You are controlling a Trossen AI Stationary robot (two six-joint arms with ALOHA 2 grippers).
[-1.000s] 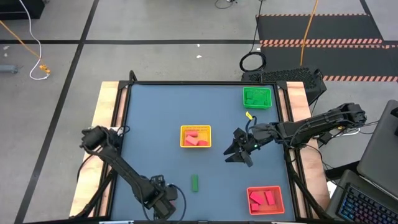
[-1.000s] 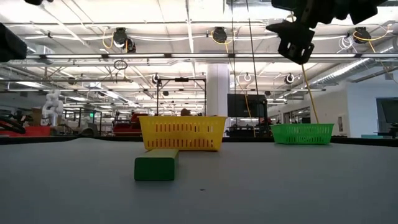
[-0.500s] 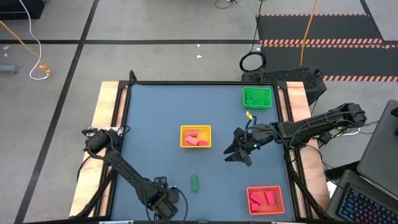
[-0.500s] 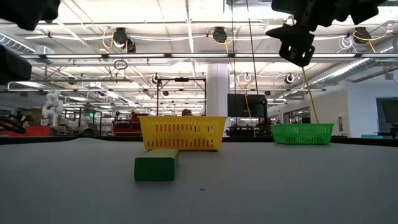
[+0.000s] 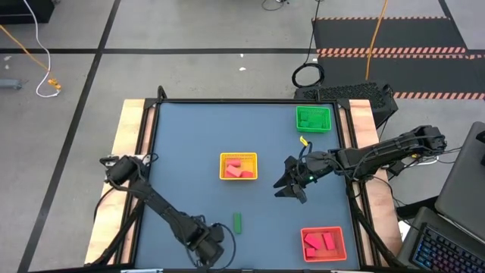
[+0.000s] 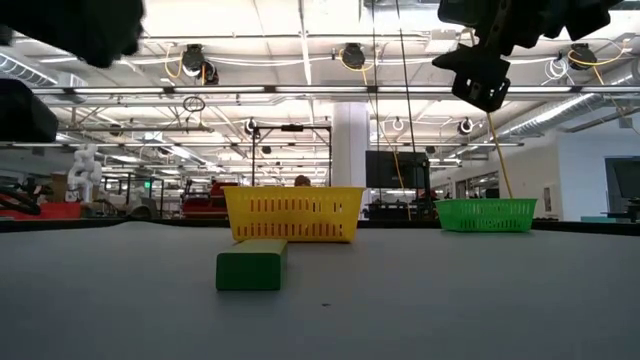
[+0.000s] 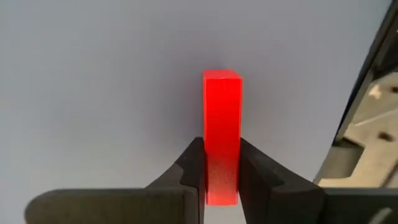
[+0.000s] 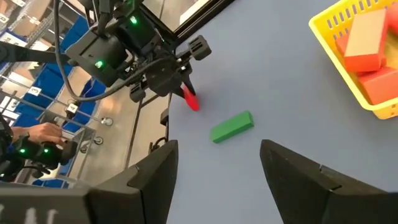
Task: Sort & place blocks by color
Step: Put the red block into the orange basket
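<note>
- My left pincer (image 7: 222, 177) is clamped on a red block (image 7: 221, 134), a smooth, square-ended bar; only my left wrist view shows its flat faces squeezed between the two dark fingers.
- My right wrist view catches that same pincer (image 8: 186, 93) from afar, the red block (image 8: 191, 99) poking out just beside the green block (image 8: 232, 126).
- From above, the left pincer (image 5: 206, 241) sits just beside the green block (image 5: 237, 222), and the red bar is hidden.
- The low view shows the green block (image 6: 251, 265) lying flat on the matte grey surface (image 6: 450, 300), in front of the slotted yellow basket (image 6: 293, 213).
- My right pincer (image 5: 290, 186) hangs spread wide beside the yellow basket (image 5: 239, 166), which holds orange-red blocks (image 8: 367, 34).
- A green basket (image 5: 314, 118) and an orange basket (image 5: 323, 243) stand well apart from it.
</note>
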